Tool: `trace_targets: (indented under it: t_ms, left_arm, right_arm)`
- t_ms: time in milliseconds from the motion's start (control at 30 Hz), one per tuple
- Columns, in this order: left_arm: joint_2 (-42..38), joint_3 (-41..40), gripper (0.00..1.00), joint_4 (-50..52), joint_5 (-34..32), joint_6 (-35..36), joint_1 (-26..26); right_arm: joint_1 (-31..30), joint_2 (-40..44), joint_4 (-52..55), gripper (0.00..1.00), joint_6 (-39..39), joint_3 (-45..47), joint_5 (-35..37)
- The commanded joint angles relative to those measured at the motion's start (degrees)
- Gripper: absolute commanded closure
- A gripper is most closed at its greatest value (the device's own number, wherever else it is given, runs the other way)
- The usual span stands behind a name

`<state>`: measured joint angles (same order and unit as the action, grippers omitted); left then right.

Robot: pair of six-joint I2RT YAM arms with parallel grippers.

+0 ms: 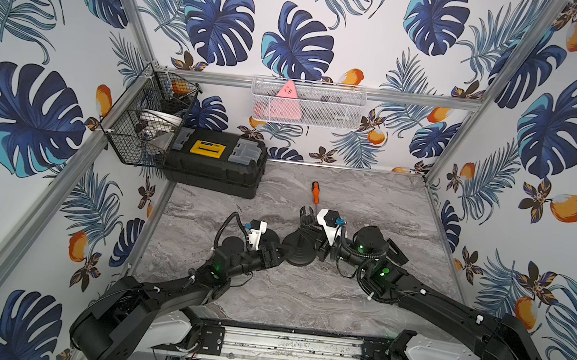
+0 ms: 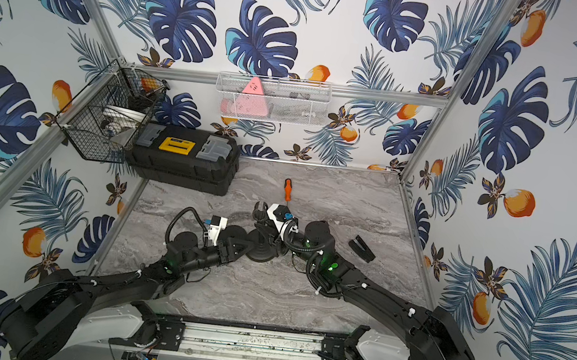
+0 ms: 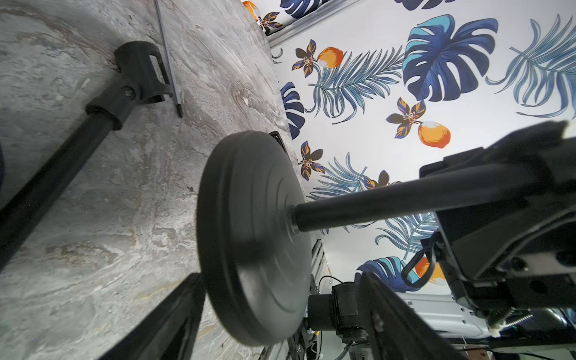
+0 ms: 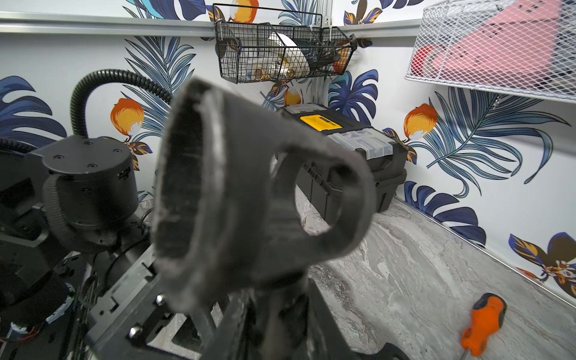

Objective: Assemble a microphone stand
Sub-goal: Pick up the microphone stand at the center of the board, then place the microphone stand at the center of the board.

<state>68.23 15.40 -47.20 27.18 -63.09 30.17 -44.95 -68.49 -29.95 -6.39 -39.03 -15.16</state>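
Mic clip (image 4: 249,187) fills the right wrist view, blurred, right up against the lens. Up from the round base (image 3: 249,237), the pole (image 3: 374,202) is lost inside the right gripper (image 3: 461,190). In both top views the wrist above the base covers part of it. Beyond the base, the screwdriver (image 4: 481,321) has its shaft cut off at the frame edge.

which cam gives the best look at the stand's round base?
Left wrist. The base fills mid-frame: ringed top face and the pole entering its centre show plainly, if slightly blurred. In both top views the base is small and partly covered from above. Right wrist does not show it; the mic clip fills that view.
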Motion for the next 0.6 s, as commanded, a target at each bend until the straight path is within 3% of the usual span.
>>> trace_targets:
  t_ms: [0,567]
  left_arm:
    - [0.78,0.54,0.21,-4.73,1.03,-2.41,-0.20]
    - [5.87,-1.24,0.47,-15.30,0.25,-6.96,-0.20]
  right_arm:
    - [-0.05,0.11,-3.46,1.00,1.81,-0.96,-1.43]
    - [-0.11,0.64,-6.97,1.00,3.59,-0.77,-2.33]
